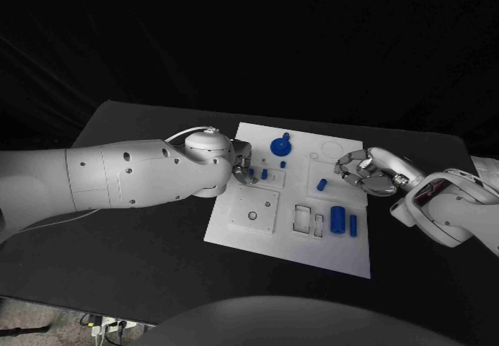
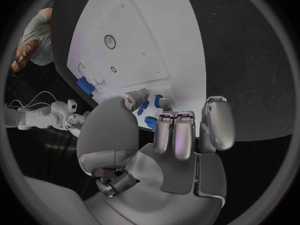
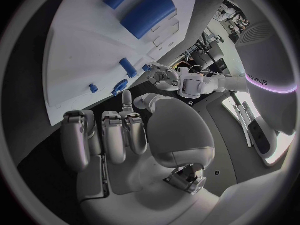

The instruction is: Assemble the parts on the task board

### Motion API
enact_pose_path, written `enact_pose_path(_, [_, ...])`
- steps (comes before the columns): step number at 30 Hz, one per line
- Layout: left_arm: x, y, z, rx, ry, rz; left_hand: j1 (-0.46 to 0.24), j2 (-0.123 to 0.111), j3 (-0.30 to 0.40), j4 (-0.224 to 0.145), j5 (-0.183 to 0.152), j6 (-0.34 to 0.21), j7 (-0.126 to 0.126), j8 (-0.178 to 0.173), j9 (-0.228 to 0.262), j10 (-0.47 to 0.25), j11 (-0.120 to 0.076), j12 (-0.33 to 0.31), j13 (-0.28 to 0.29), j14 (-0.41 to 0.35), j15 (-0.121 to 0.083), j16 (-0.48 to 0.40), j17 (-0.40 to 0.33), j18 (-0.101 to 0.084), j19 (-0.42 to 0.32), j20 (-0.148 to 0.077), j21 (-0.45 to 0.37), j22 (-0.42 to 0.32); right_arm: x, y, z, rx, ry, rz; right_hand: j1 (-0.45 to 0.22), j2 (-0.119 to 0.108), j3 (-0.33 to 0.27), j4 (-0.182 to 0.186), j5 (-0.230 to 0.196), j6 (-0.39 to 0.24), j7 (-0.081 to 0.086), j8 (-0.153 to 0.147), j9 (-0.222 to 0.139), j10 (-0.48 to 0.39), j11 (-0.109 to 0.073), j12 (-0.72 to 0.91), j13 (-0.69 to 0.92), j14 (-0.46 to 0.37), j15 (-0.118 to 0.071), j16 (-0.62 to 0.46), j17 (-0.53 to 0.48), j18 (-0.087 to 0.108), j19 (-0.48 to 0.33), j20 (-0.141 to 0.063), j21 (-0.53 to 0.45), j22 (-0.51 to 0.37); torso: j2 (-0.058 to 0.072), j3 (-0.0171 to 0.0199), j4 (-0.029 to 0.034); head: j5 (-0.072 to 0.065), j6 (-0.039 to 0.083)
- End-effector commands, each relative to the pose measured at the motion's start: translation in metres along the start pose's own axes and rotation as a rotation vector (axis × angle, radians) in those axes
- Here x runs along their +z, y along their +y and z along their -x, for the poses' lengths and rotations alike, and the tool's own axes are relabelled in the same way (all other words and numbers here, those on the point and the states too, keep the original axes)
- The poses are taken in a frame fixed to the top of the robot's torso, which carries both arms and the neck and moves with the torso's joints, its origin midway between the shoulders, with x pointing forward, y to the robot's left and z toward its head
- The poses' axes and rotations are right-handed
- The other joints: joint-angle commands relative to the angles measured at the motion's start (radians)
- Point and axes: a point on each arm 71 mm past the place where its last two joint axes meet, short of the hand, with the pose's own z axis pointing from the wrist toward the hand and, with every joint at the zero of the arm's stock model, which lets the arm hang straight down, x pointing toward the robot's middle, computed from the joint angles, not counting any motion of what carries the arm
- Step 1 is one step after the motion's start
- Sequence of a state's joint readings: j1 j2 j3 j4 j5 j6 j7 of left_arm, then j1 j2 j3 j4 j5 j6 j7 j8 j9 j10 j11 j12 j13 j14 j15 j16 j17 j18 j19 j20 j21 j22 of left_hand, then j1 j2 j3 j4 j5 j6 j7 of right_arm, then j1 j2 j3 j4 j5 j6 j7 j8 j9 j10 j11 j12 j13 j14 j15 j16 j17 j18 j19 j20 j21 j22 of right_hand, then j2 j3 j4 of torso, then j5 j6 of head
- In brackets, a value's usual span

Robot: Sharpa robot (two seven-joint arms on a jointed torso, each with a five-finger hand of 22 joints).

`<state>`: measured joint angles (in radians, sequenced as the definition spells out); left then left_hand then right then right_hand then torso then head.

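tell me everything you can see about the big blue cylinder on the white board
The big blue cylinder is a smooth, matte, plastic-looking piece, the largest of the blue parts near the right side of the task board. It lies on its side, its long axis running away from the robot, beside a thinner blue bar on its right and rectangular recesses on its left. Neither hand touches it; the right hand hovers further back.

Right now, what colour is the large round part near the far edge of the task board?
Blue. The large round part shows best in the head view, against the white task board.
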<state>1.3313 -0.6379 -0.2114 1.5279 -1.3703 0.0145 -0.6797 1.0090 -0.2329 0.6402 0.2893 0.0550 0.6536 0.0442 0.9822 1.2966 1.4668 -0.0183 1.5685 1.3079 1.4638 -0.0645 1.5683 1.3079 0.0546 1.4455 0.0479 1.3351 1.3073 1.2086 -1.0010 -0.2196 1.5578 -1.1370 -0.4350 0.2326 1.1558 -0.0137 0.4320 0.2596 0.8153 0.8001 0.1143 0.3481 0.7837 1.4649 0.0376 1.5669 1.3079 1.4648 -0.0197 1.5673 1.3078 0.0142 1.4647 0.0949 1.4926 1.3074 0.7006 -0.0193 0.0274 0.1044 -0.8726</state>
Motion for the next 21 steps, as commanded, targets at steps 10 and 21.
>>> enact_pose_path(10, [-0.004, 0.005, 0.002, 0.051, 0.015, 0.037, -0.017, -0.016, -0.068, 0.002, -0.007, -0.051, 0.004, 0.005, -0.003, 0.104, 0.001, 0.002, 0.263, 0.107, -0.001, 0.003, 0.263, -0.001, 0.003, -0.001, -0.004, 0.192, -0.001, 0.0, -0.001, -0.004, 0.007, 0.003, 0.013, -0.001, 0.001, -0.004, 0.006, 0.01, -0.001, -0.001, 0.002, 0.106, 0.006, 0.004, 0.263, 0.106, 0.008, 0.003, 0.263, 0.012, 0.034, 0.005, -0.004, 0.229, 0.0, -0.0004, -0.0011, -0.001, 0.0])
enact_pose_path(21, [-0.038, 0.011, 0.048, 0.048, 0.006, -0.056, 0.122, -0.006, -0.318, 0.001, -0.007, -0.236, 0.044, -0.057, -0.049, -0.003, 0.025, -0.091, 0.191, 0.107, 0.023, 0.003, 0.263, 0.006, -0.031, 0.015, -0.043, 0.181, -0.004, 0.003, 0.003, -0.013, -0.043, 0.027, 0.012, -0.01, -0.003, -0.007, 0.006, 0.012, 0.0, -0.001, 0.003, 0.106, 0.006, 0.004, 0.263, 0.106, 0.008, 0.003, 0.263, 0.01, 0.038, 0.005, 0.001, 0.231, -0.001, 0.0009, 0.0001, -0.009, 0.0])
